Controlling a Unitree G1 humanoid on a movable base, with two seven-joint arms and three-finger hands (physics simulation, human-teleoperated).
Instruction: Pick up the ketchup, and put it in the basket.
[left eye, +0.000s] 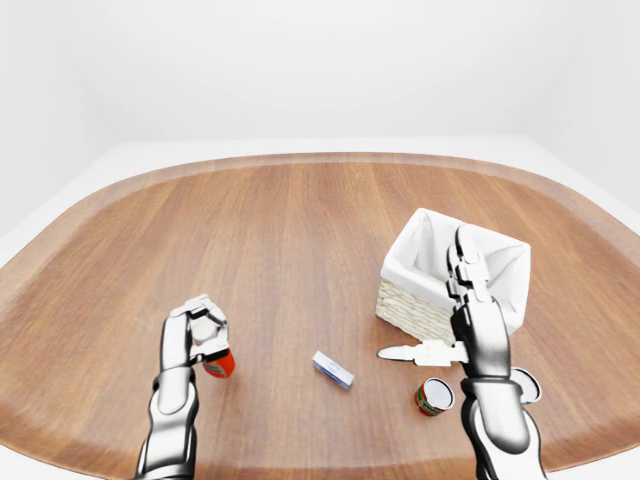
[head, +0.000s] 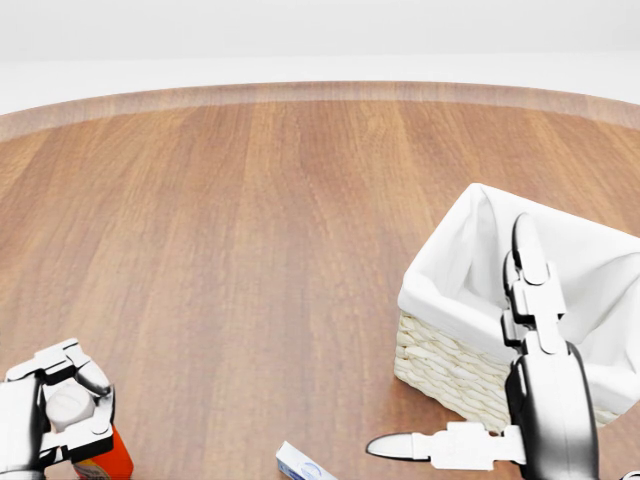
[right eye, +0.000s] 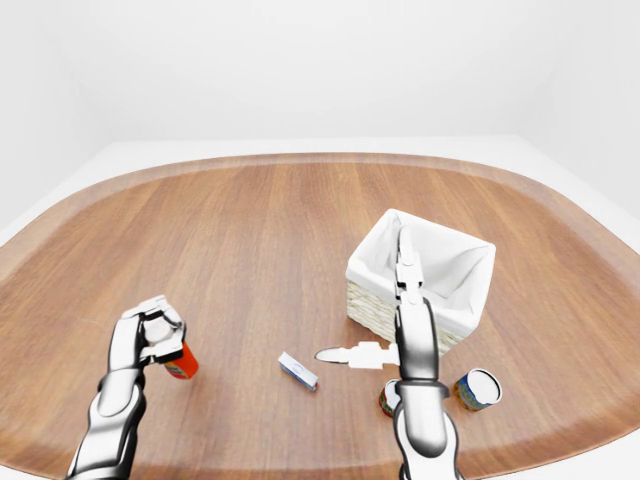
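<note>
One ketchup bottle (left eye: 219, 362) near the table's (left eye: 300, 230) lower left edge — left hand (left eye: 197, 331) closed round its white cap, red body showing below the fingers. Right hand (left eye: 462, 310) spread open, holding nothing — beside the basket (left eye: 430, 300).

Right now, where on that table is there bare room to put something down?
The wide wood of the table above the small box and left of the basket is bare. It is crowded near the right hand, with two cans beside the basket.
</note>
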